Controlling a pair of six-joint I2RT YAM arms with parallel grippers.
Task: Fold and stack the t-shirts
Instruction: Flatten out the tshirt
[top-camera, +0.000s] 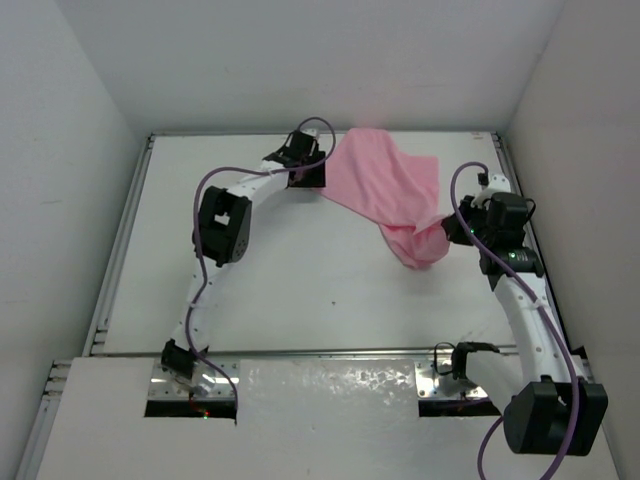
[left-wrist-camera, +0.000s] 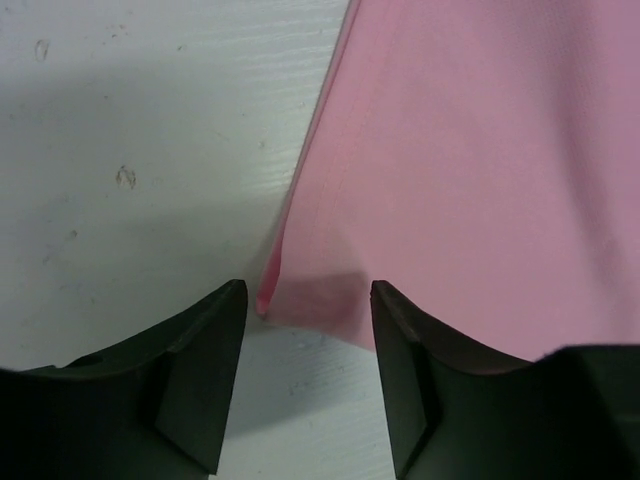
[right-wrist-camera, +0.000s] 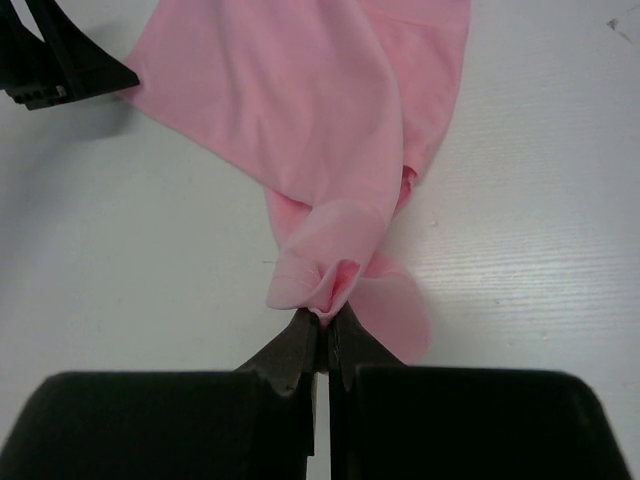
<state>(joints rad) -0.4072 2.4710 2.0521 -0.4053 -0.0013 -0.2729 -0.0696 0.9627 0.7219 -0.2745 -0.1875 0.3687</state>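
Reaching across from the left, the left arm (top-camera: 225, 215) stretches toward the far side of the white worktop (top-camera: 300, 290). A wide bare stretch lies between the arm and the left wall (top-camera: 70, 180), and another runs from the arm toward the near edge.

The left gripper (top-camera: 318, 178) sits at the left edge of the pink t-shirt (top-camera: 385, 190). In the left wrist view this gripper (left-wrist-camera: 308, 292) is spread, with the t-shirt (left-wrist-camera: 470, 170) running in from the right. The shirt's hem slants down so that its left corner lies in the gap between the fingers (left-wrist-camera: 205, 350). Whether either finger touches the cloth cannot be told.

The shirt lies far and right of centre, loosely spread on the worktop. Its far edge is close to the far wall (top-camera: 330, 60), and its near right part is gathered into a bunch.

The right gripper (top-camera: 450, 230) holds that bunch. In the right wrist view the right gripper (right-wrist-camera: 327, 322) is pressed together, pinching a curled fold of the t-shirt (right-wrist-camera: 300, 110). The rest of the cloth fans away toward the left gripper (right-wrist-camera: 50, 60) at the far left of that view.

The right arm (top-camera: 525, 300) stands just beside the right wall (top-camera: 590, 120), with little room on that side.
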